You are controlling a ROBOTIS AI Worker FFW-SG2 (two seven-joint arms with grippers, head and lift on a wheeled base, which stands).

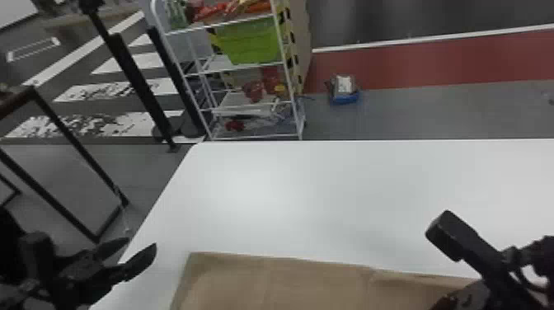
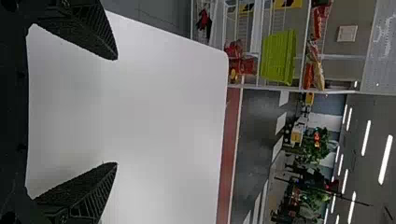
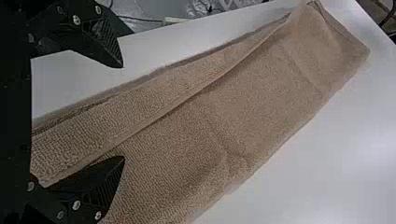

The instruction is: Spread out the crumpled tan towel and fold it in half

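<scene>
Along the near edge of the white surface [image 1: 313,193], the tan towel [image 1: 268,284] lies in a long, narrow folded strip. Its long axis runs left to right, roughly in line with the far edge but slightly slanted: the left end points toward the left edge and sits a little nearer the far edge than the right part does. Loose edges of its layers face the near edge; in the right wrist view they lie apart close to the jaws and draw together toward the left end. The side facing the far edge is fairly smooth, with a few creases.

At the left edge, just beyond the towel's left end, is the left gripper [image 1: 142,242]. In the left wrist view its 2 jaws stand wide apart and hold nothing.

By the right part of the towel is the right gripper [image 1: 441,264]. Its 2 jaws are wide apart too, with no cloth clamped; I cannot tell whether they touch it.

Behind the far left corner stands a white rack [image 1: 247,108] with a green bin [image 1: 251,43].
</scene>
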